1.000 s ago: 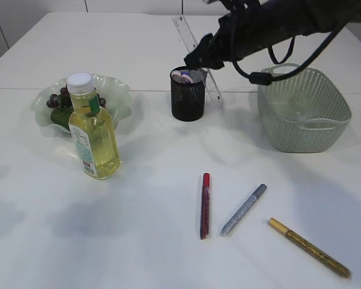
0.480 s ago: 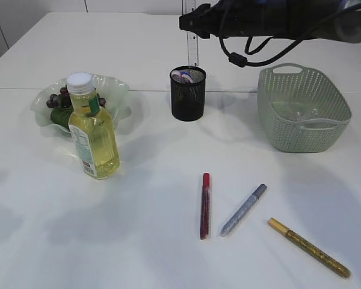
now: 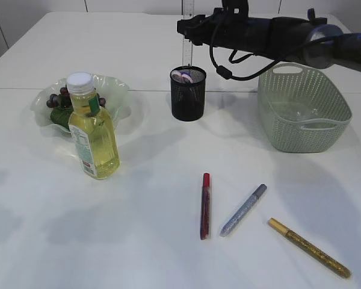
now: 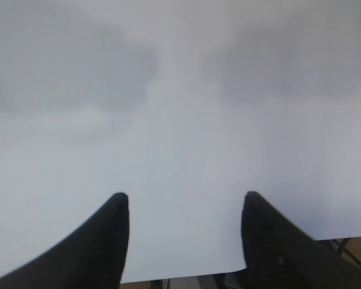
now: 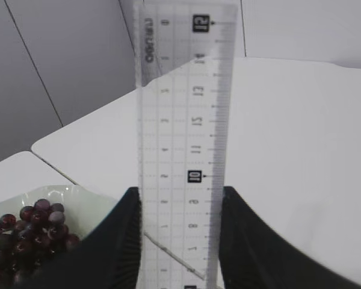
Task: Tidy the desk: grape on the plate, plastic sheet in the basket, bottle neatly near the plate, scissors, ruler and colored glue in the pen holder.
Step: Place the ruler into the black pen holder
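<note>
A white desk (image 3: pixel 156 253) seen from a slanted front view. At far left, a pale green wavy plate (image 3: pixel 117 90) holds dark grapes (image 3: pixel 55 99). Just in front of it stands an upright bottle (image 3: pixel 92 127) of yellow liquid with a white cap. In the middle, toward the back, sits a black mesh pen holder (image 3: pixel 188 94) with scissors handles (image 3: pixel 182 76) showing at its rim. Above it, a clear ruler (image 3: pixel 188 33) hangs upright, its lower end not yet inside the holder. The right gripper (image 3: pixel 189 26) clamps the ruler's long edges between its two dark fingers (image 5: pixel 117 241); its black arm (image 3: pixel 271 36) stretches level from the right edge across to the holder. At right rests a green woven basket (image 3: pixel 304 108). Near the front lie three glue pens: red (image 3: pixel 205 205), silver (image 3: pixel 243 209) and gold (image 3: pixel 310 247). The left gripper (image 4: pixel 183 232) is seen only by its own camera, jaws spread apart over bare desk, holding nothing.
</note>
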Robot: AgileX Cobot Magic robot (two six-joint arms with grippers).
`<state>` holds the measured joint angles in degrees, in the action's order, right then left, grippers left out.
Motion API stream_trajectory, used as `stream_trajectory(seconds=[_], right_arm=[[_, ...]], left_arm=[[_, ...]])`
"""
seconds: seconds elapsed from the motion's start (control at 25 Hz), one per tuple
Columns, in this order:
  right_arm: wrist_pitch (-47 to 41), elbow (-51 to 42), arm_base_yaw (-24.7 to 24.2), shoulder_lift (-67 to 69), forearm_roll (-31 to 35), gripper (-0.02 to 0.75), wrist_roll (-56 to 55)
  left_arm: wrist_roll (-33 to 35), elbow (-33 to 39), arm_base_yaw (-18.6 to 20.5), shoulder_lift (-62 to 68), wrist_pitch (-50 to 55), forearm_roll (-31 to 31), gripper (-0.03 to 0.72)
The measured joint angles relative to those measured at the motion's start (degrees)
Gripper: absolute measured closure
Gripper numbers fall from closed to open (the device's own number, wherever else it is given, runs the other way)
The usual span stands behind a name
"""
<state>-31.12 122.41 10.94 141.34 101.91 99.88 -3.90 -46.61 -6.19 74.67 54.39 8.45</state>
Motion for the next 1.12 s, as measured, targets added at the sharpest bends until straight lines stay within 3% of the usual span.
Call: stream_trajectory(seconds=[0.44,0.72,0.96,1.12], right_arm=[[1.79,1.99,-0.12,4.51,0.54,0.433,0.82],[1.8,1.99,-0.12,4.91,0.54,0.293,1.83],[2.06,1.99,-0.12,4.53,0.32,0.269,0.79],[4.89,1.99,-0.12,1.21,-6.59,0.268,-9.12]], left_arm=[[0.0,0.0,0.0,0.0,-0.02,-0.7,0.254],[0.0,0.0,0.0,0.0,-0.13,-0.78,0.254],[0.0,0.0,0.0,0.0,-0.13,-0.83,0.254],[0.0,0.0,0.0,0.0,-0.13,-0.83,0.254]])
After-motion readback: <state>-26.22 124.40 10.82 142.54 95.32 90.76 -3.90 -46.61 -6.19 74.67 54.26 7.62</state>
